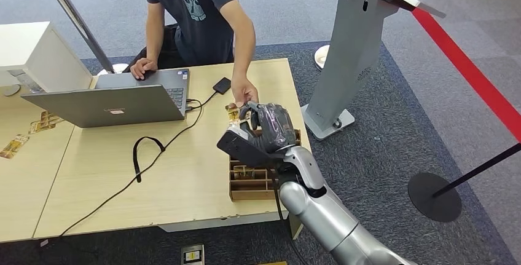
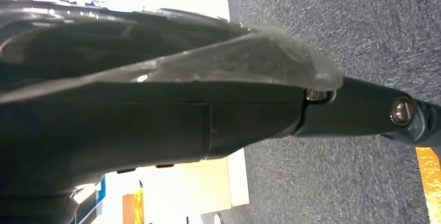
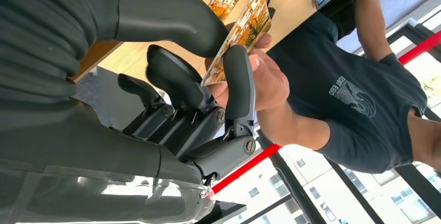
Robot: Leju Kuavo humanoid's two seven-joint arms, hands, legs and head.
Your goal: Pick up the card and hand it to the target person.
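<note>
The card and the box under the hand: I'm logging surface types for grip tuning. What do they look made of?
The card, pinched by the right hand and touched by the person's hand, looks like glossy printed plastic or coated paper: thin, stiff, colourful. The box looks like unpainted plywood or thin board: pale brown, matte, slotted dividers. The table looks like light wood laminate.

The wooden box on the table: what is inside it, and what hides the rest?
Inside the wooden box, cards stand in its slotted rows. The right hand, pinching a card that the person's hand reaches for, covers the box's far part, so its contents there cannot be seen.
</note>
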